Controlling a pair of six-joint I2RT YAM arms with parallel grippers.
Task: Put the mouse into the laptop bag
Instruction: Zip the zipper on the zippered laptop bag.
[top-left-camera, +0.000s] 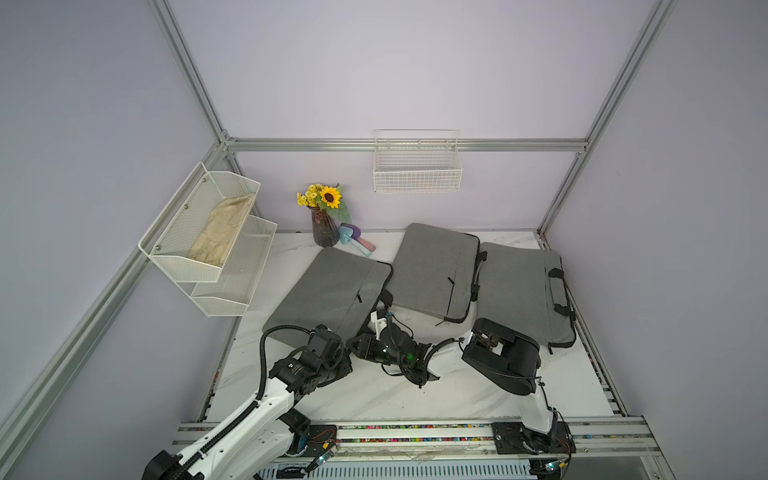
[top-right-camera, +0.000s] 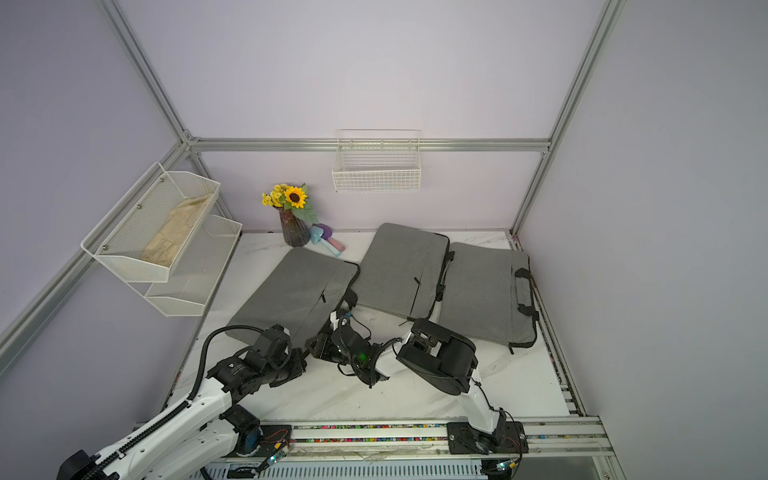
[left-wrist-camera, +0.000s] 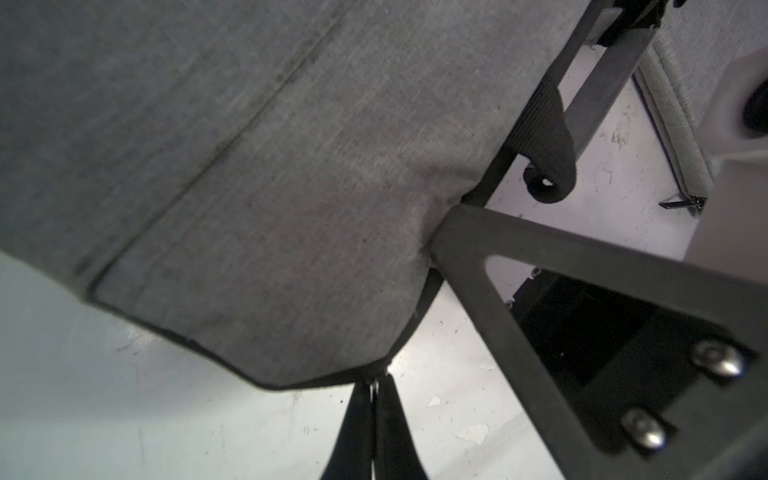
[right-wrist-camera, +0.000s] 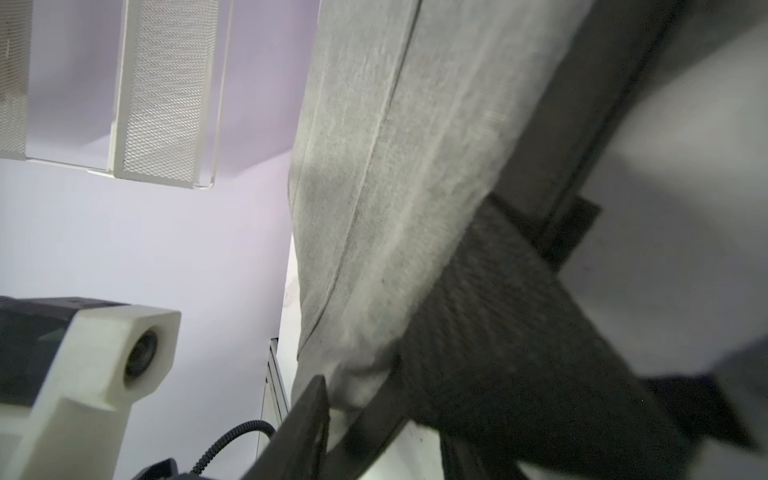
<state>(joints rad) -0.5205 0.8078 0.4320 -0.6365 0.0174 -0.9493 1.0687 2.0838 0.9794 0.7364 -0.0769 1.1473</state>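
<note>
Three grey laptop bags lie on the marble table. Both grippers work at the leftmost laptop bag. My left gripper is shut, its tips pinching the black trim at this bag's near corner. My right gripper sits further along the same edge, beside the black strap. Its fingers close on a fold of the grey fabric. The mouse is out of view.
Two more grey bags lie to the right. A vase of flowers and toy shovels stand at the back. A mesh shelf hangs on the left wall, a wire basket on the back wall.
</note>
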